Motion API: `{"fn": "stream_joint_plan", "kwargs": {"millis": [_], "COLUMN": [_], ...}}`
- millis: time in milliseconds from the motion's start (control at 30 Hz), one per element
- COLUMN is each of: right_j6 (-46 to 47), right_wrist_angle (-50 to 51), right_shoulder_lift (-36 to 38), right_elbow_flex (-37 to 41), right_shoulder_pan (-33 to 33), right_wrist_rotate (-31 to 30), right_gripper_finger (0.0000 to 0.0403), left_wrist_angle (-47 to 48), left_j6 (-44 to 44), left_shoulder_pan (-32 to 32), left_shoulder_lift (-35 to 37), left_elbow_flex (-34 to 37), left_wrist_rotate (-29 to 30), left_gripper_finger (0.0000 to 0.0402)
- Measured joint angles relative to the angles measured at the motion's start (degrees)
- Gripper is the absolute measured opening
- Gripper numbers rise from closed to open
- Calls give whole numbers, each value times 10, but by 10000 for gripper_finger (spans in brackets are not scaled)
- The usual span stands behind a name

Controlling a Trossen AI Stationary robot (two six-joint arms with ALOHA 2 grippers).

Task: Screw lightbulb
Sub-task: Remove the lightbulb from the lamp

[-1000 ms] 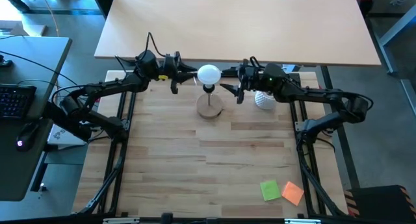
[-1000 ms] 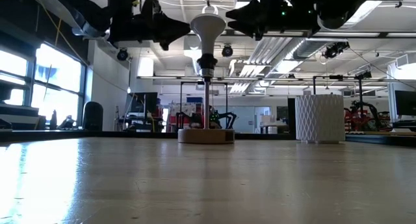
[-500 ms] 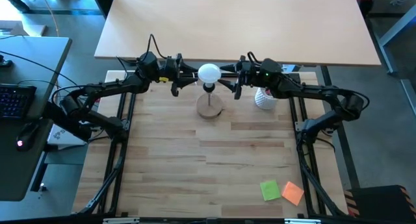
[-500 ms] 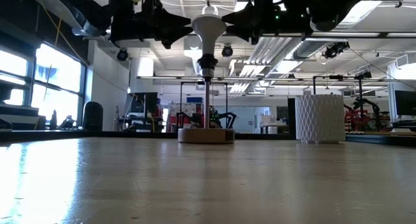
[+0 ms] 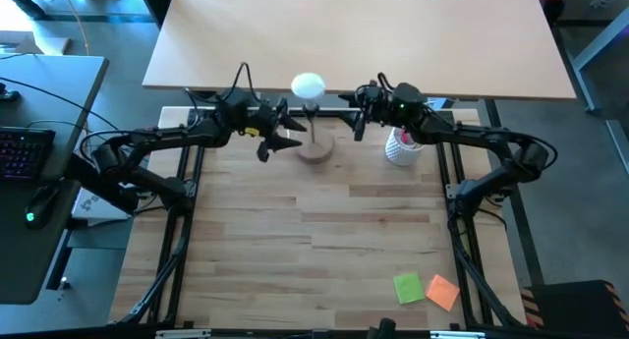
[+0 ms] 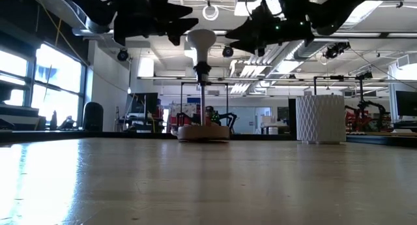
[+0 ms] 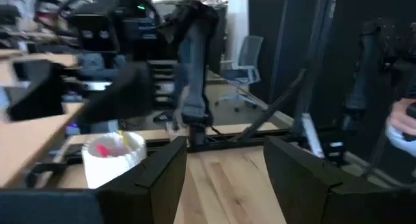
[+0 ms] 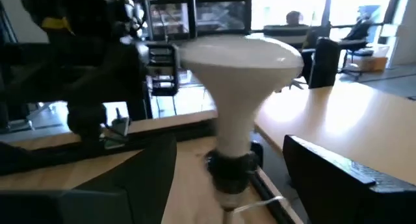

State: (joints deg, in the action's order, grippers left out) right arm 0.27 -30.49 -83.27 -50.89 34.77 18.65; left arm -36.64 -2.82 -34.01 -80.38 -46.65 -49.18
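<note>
I see the smooth white lightbulb (image 5: 308, 84) standing upright, round head up, in the black socket on the round wooden lamp base (image 5: 314, 149). My left tool (image 5: 286, 129) and right tool (image 5: 347, 115) flank it, both wide, holding nothing.

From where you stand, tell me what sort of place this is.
Probably a robotics lab or open workshop: a wooden workbench in a metal frame, exposed ceiling ducts and lights, and other robot arms on a table in the room behind.
</note>
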Motion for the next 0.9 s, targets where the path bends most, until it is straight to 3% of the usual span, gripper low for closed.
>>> {"fn": "stream_joint_plan", "kwargs": {"millis": [167, 333, 567, 900], "right_j6": [3, -6, -31, -38], "right_wrist_angle": [22, 21, 20, -17], "right_shoulder_lift": [2, 4, 4, 4], "right_elbow_flex": [-1, -1, -1, -28], "right_shoulder_pan": [12, 12, 10, -12], "right_wrist_rotate": [-30, -15, 85, 84], "right_gripper_finger": [279, 279, 279, 279], "left_wrist_angle": [40, 142, 244, 125], "left_j6": [32, 88, 141, 136], "left_shoulder_pan": [28, 18, -23, -82], "left_shoulder_lift": [13, 48, 94, 76], "left_elbow_flex": [0, 0, 0, 0], "left_wrist_rotate": [22, 109, 171, 211], "left_gripper_finger": [200, 200, 200, 211]}}
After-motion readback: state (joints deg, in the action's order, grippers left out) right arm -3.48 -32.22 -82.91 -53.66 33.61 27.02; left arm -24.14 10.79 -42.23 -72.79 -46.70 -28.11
